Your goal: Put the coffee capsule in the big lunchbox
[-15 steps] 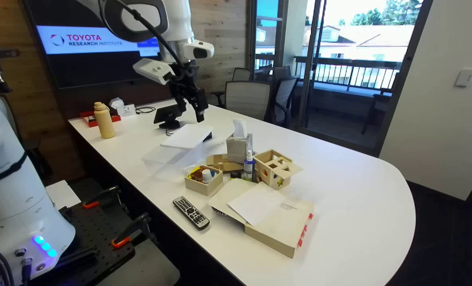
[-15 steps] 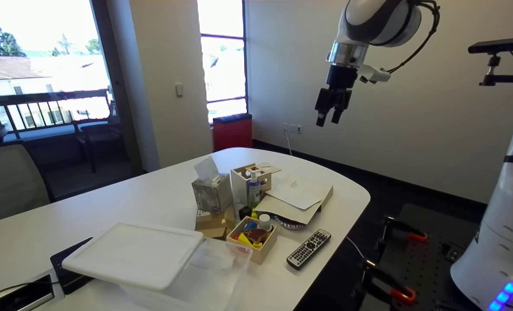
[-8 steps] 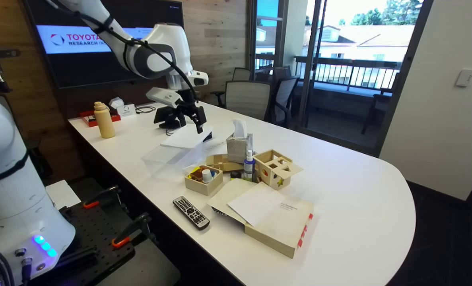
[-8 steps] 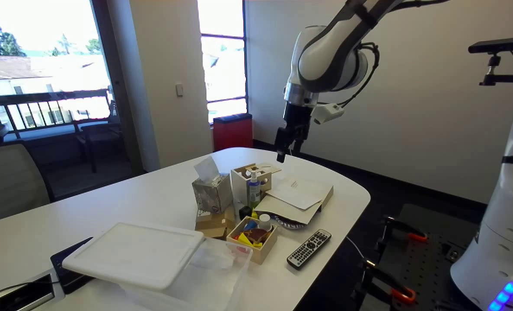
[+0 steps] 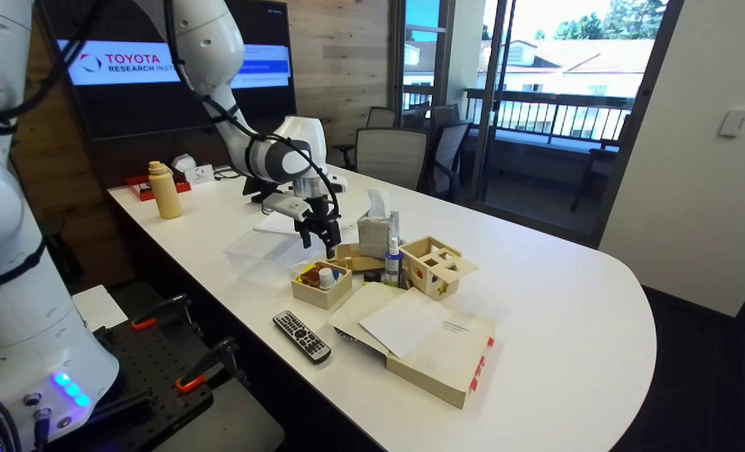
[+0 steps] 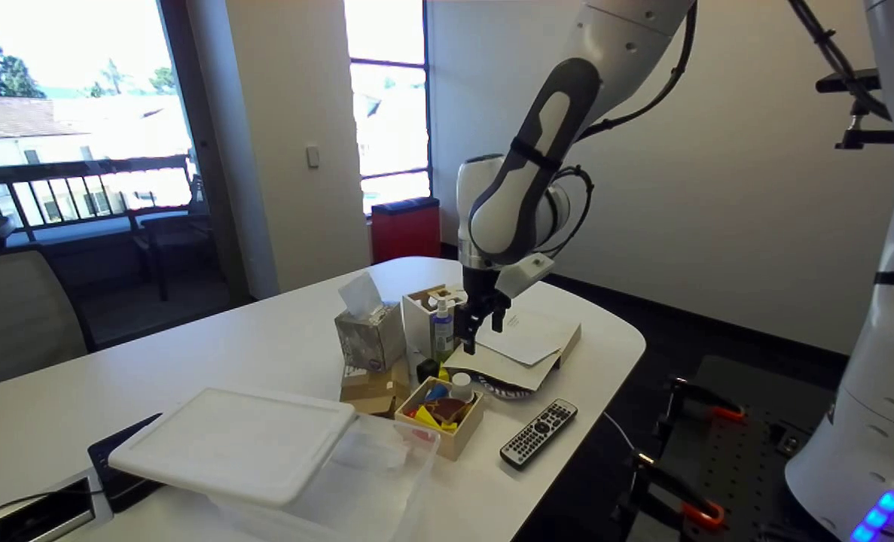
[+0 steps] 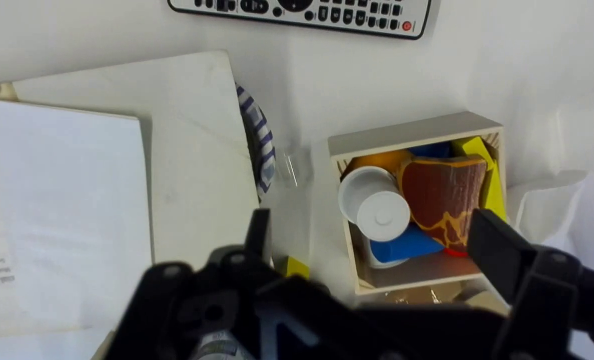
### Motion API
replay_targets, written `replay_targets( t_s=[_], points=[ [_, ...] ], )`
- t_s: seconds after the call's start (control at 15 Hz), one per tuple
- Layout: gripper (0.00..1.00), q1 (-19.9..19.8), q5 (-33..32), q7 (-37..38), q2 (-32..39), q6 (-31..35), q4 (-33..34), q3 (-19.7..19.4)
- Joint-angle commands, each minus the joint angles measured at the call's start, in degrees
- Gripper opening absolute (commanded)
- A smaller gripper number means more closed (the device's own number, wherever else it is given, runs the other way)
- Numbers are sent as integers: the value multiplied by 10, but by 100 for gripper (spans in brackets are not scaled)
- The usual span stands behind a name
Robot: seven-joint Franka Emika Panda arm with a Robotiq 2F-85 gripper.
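The coffee capsule is a white cup-shaped piece with a round flat end. It shows in both exterior views (image 5: 326,278) (image 6: 462,387) and in the wrist view (image 7: 383,216). It lies among colored blocks in a small wooden box (image 5: 314,295) (image 6: 458,444). The big lunchbox is a clear plastic container (image 5: 250,252) (image 6: 375,482) with a white lid (image 6: 236,444) lying across part of its top. My gripper (image 5: 318,247) (image 6: 484,339) is open and empty above the wooden box. In the wrist view its fingers (image 7: 369,215) are wide apart, with the capsule between them in the picture.
A tissue box (image 6: 371,335), a spray bottle (image 6: 443,331), a flat cardboard piece (image 6: 375,391) and a wooden shape box (image 5: 432,267) stand close beside the wooden box. A thick book with papers (image 5: 435,351) and a remote (image 5: 302,336) lie nearby.
The arm has come down steadily from high above the table toward the small wooden box. The gripper has stayed open. The objects on the table have not moved.
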Motion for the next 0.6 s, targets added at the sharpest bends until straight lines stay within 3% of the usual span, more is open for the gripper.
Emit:
replay_targets(
  t_s=[0.0, 0.53],
  points=[
    [100, -9, 9, 6, 74, 0, 63, 5],
    [100, -5, 16, 10, 154, -8, 128, 11]
  ],
)
